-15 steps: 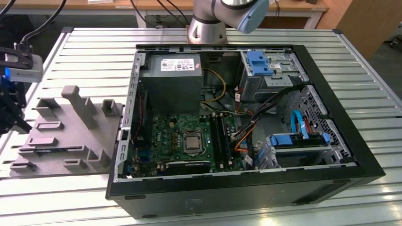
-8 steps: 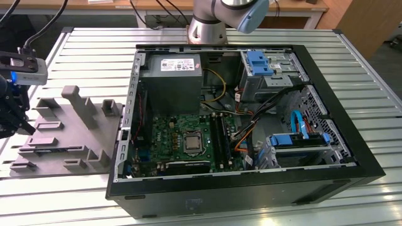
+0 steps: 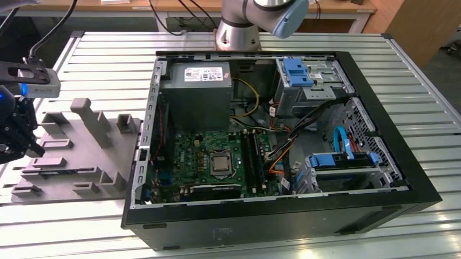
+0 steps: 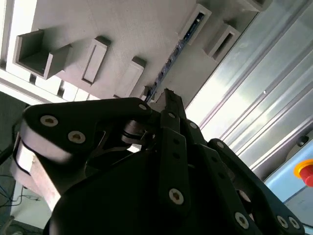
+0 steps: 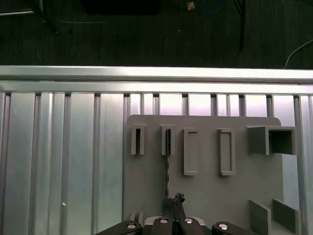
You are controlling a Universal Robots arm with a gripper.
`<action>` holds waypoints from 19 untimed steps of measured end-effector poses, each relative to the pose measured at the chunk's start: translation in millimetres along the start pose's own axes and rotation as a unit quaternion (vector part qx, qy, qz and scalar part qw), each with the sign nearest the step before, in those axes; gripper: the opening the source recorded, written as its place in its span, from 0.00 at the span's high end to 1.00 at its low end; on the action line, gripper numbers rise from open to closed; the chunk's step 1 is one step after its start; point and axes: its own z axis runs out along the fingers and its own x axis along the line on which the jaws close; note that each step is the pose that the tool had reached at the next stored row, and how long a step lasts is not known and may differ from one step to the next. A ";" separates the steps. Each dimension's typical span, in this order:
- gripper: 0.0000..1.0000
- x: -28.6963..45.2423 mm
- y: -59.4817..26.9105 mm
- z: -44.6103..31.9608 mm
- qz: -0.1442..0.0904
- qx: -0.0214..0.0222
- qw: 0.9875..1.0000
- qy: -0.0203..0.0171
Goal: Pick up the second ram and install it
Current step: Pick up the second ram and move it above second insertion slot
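The second ram point(image 5: 167, 166) is a thin dark stick lying on edge in a slot of the grey moulded fixture point(image 5: 210, 196). In the second wrist view the ram point(image 4: 176, 49) runs across the fixture point(image 4: 146, 29) toward my fingertips. My gripper point(image 5: 174, 198) hovers over the near end of the stick, its two fingers together with no gap showing and nothing lifted. In the exterior view the gripper point(image 3: 18, 143) hangs at the far left, above the fixture point(image 3: 79, 135), where the ram point(image 3: 61, 171) shows as a dark line.
The open computer case point(image 3: 403, 178) lies to the exterior view's right of the fixture, holding the green motherboard point(image 3: 209, 162), grey power supply point(image 3: 196, 89) and blue drive bays point(image 3: 299, 73). The arm's base point(image 3: 238, 32) stands behind it. Ribbed metal table point(image 5: 63, 161) surrounds everything.
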 end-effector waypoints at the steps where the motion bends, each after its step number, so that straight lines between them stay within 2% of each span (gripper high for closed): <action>1: 0.89 0.1 -0.2 1.2 -0.007 0.000 1.000 0.000; 6: 0.89 0.5 -1.0 9.5 -0.015 -0.001 1.000 0.001; 19: 0.89 1.6 -1.9 27.1 -0.015 -0.002 1.000 0.001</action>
